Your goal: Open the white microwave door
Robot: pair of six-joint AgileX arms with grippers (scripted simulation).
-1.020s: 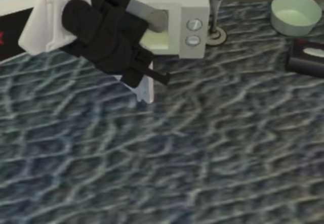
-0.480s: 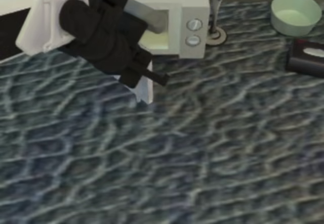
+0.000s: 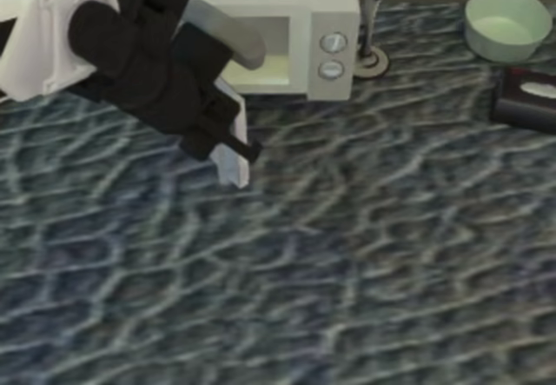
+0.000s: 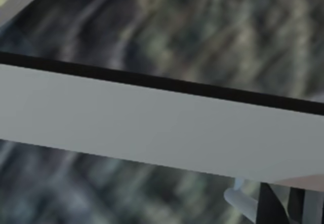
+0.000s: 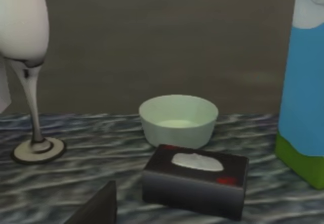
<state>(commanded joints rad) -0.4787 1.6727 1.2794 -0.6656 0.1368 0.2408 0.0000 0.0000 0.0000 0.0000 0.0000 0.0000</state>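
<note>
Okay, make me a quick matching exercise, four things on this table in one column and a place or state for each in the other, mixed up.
Things:
1. microwave door
2. pale green bowl
3. dark tissue box
4. left gripper

Places or states:
A. at the table's far right edge
B. swung open
C. at the door's outer edge
D. back right corner, empty

Pairs: 1-B, 2-D, 3-A, 4-C

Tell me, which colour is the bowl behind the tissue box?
Pale green; the bowl shows best in the right wrist view.
</note>
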